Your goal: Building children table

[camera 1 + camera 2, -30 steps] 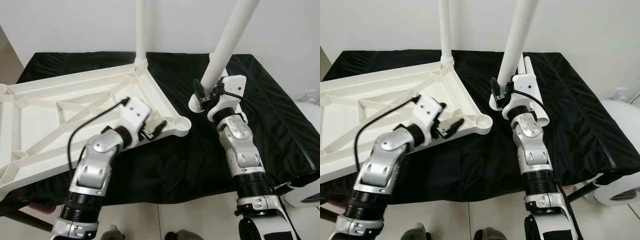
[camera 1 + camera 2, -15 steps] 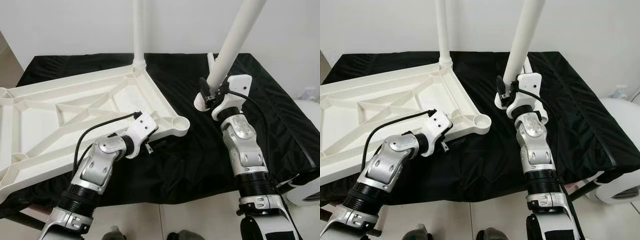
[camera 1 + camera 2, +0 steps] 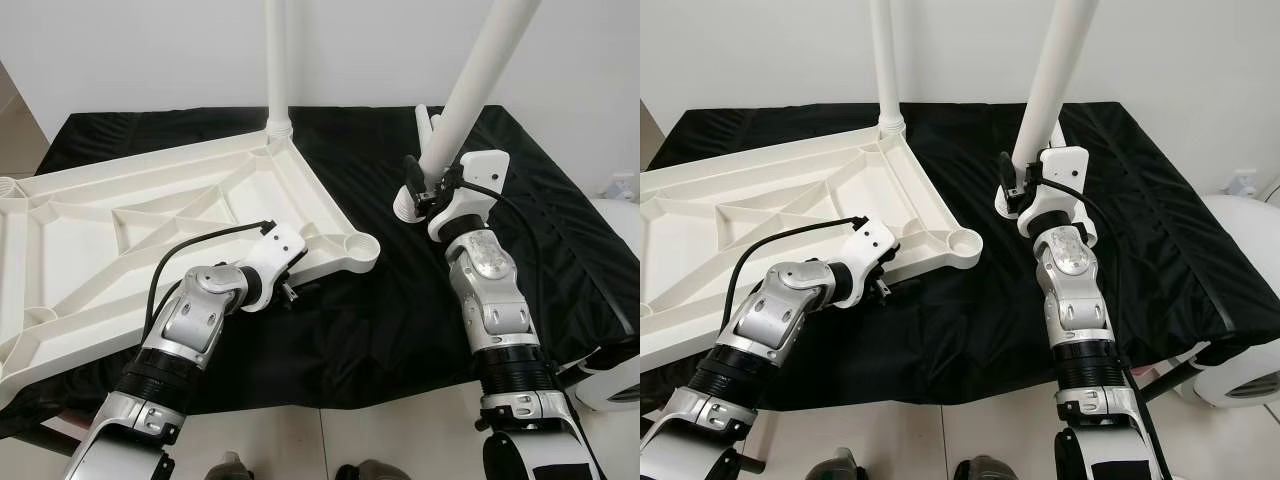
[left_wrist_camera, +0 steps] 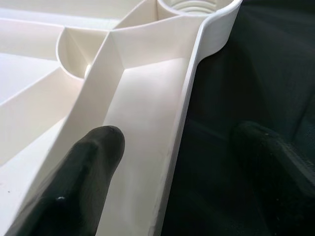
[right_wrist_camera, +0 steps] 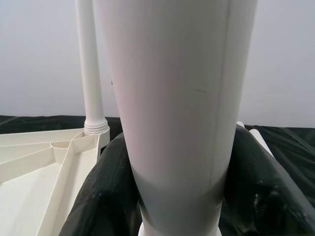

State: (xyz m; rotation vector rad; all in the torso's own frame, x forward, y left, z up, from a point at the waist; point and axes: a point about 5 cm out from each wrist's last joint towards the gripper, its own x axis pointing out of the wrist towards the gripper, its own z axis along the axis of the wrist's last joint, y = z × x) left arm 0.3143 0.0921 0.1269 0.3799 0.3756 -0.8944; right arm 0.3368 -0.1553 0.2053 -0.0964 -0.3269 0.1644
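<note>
The white plastic table top [image 3: 120, 215] lies upside down on a black cloth. One white leg [image 3: 276, 60] stands screwed into its far corner. The near right corner has an empty round socket [image 3: 362, 246]. My left gripper [image 3: 288, 291] is open at the top's near edge, close to that socket. In the left wrist view the gripper [image 4: 182, 142] straddles the rim, one finger [image 4: 96, 157] over the ribbed inside and the other over the cloth. My right gripper [image 3: 420, 192] is shut on a second white leg [image 3: 480, 60], held tilted above the cloth, right of the socket.
Another loose leg [image 3: 426, 122] lies on the black cloth [image 3: 360, 340] behind my right gripper. The cloth-covered table ends close in front of me, with tiled floor [image 3: 320, 445] below. A white rounded object [image 3: 615, 385] stands at the lower right.
My left gripper has turned and dropped from above the table top's edge down onto the rim. My right gripper has carried the leg slightly to the right.
</note>
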